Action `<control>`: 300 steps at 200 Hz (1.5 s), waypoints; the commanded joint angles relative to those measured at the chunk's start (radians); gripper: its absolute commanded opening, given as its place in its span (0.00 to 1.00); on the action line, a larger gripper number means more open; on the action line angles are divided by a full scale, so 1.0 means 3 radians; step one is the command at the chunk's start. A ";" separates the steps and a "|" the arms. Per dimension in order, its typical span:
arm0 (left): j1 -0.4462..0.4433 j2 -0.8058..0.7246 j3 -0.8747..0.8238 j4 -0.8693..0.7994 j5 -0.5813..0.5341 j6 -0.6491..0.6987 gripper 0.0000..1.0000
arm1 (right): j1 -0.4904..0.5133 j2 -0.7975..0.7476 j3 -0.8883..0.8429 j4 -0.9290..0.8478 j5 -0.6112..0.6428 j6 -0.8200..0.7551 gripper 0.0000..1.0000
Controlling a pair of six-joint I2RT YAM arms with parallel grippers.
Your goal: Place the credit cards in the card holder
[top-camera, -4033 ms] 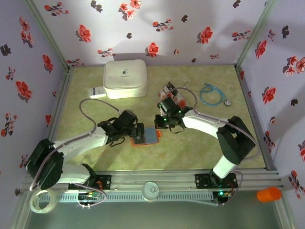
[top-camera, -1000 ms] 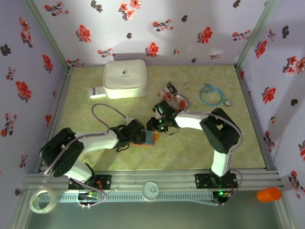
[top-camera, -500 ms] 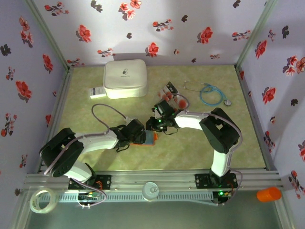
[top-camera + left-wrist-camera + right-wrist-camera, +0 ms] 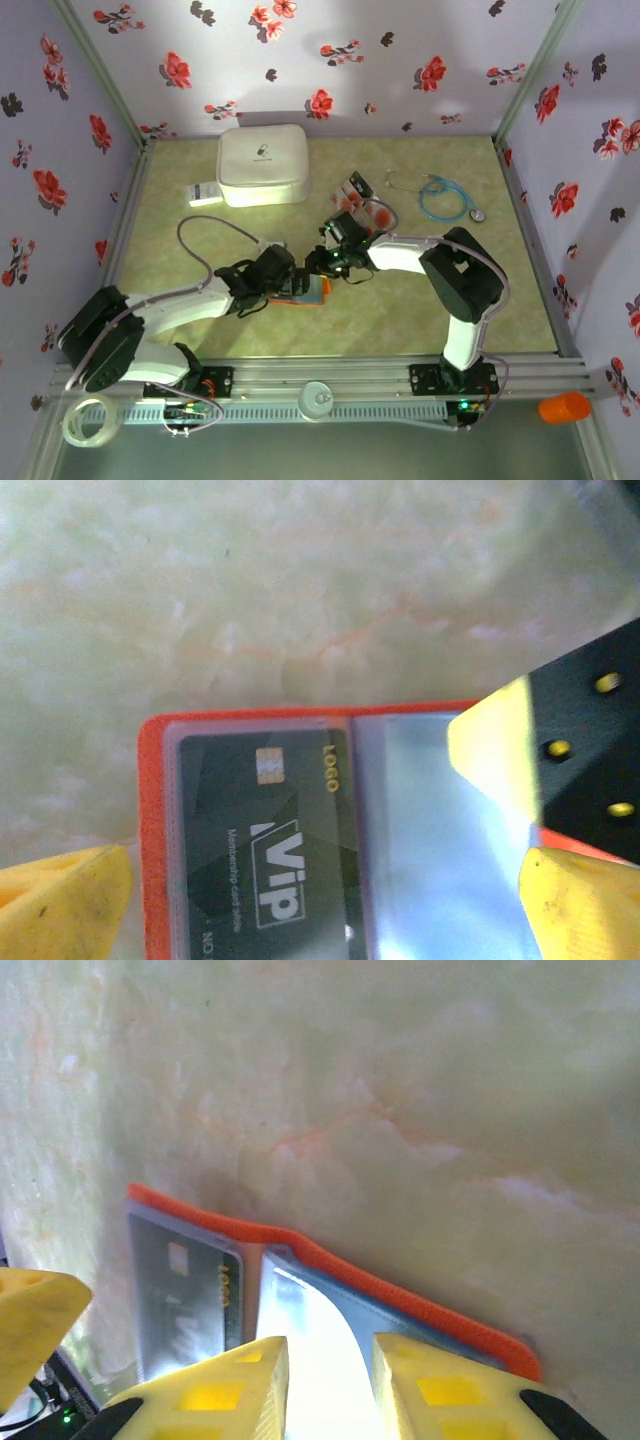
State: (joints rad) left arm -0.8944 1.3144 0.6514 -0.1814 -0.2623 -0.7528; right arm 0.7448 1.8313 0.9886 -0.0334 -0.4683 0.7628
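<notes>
The card holder [image 4: 306, 290] lies open mid-frame in the top view, with one dark credit card [image 4: 262, 840] in its left pocket. The loose credit cards [image 4: 358, 195] sit above and right of it on the table [image 4: 350, 335]. My left end effector [image 4: 330, 895] is spread wide astride the holder, gripping nothing, while the right end effector [image 4: 325, 1360] is part open at its pale inner flap [image 4: 300, 1310]. I judge the holder soft, floppy and prone to sliding, so it wants pinning; the cards seem thin, stiff and slick, best taken by a short edge
</notes>
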 commanded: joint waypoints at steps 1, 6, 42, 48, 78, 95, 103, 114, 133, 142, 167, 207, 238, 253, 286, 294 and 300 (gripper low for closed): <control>0.0107 -0.0300 -0.0075 -0.0079 -0.0086 -0.0034 1.00 | 0.0087 -0.0174 -0.0017 -0.0008 -0.0014 0.0080 0.30; 0.0142 -0.0370 -0.0102 -0.0083 -0.0084 -0.0047 1.00 | 0.0102 -0.0185 -0.0011 -0.0016 -0.0002 0.0087 0.30; 0.0410 -0.0789 -0.0240 -0.0231 -0.0082 -0.0079 1.00 | 0.0235 -0.0239 0.0050 -0.0100 0.0100 0.0112 0.34; 0.0462 -0.0836 -0.0253 -0.0260 -0.0071 -0.0069 1.00 | 0.0247 -0.0235 0.0059 -0.0112 0.0118 0.0118 0.34; 0.0680 -0.1008 -0.0311 -0.0368 -0.0005 -0.0047 1.00 | 0.0340 -0.0186 0.0147 -0.0135 0.0169 0.0160 0.36; 0.0785 -0.1109 -0.0348 -0.0394 0.0020 -0.0044 1.00 | 0.0383 -0.0155 0.0209 -0.0147 0.0203 0.0178 0.37; 0.0822 -0.1150 -0.0361 -0.0401 0.0038 -0.0044 1.00 | 0.0403 -0.0135 0.0252 -0.0160 0.0214 0.0184 0.38; 0.0866 -0.1201 -0.0382 -0.0405 0.0059 -0.0042 1.00 | 0.0425 -0.0108 0.0301 -0.0179 0.0222 0.0188 0.38; 0.0927 -0.1249 -0.0398 -0.0417 0.0091 -0.0028 1.00 | 0.0456 -0.0064 0.0388 -0.0226 0.0246 0.0188 0.39; 0.0950 -0.1262 -0.0401 -0.0422 0.0102 -0.0017 1.00 | 0.0466 -0.0041 0.0430 -0.0242 0.0243 0.0188 0.39; 0.0989 -0.1288 -0.0402 -0.0427 0.0125 -0.0005 1.00 | 0.0486 0.0063 0.0526 -0.0267 0.0242 0.0194 0.39; 0.1038 -0.1323 -0.0402 -0.0447 0.0139 0.0009 1.00 | 0.0500 0.0291 0.0640 -0.0210 0.0240 0.0227 0.39; 0.1054 -0.1336 -0.0394 -0.0464 0.0149 0.0015 1.00 | 0.0499 0.0420 0.0649 -0.0097 0.0207 0.0270 0.39; 0.1059 -0.1335 -0.0396 -0.0475 0.0152 0.0014 1.00 | 0.0503 0.0458 0.0639 -0.0071 0.0193 0.0279 0.39; 0.1069 -0.1316 -0.0387 -0.0501 0.0168 0.0022 1.00 | 0.0498 0.0426 0.0601 -0.0011 0.0160 0.0296 0.39; 0.1068 -0.1306 -0.0389 -0.0510 0.0173 0.0021 1.00 | 0.0502 0.0399 0.0597 -0.0014 0.0162 0.0286 0.39; 0.1069 -0.1303 -0.0392 -0.0510 0.0174 0.0019 1.00 | 0.0501 0.0376 0.0598 -0.0015 0.0163 0.0281 0.39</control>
State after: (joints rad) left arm -0.5831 0.9287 0.5381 -0.3122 -0.2180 -0.7597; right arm 0.8886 1.9495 1.1591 -0.0479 -0.4194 0.8391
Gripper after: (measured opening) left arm 0.996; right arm 0.388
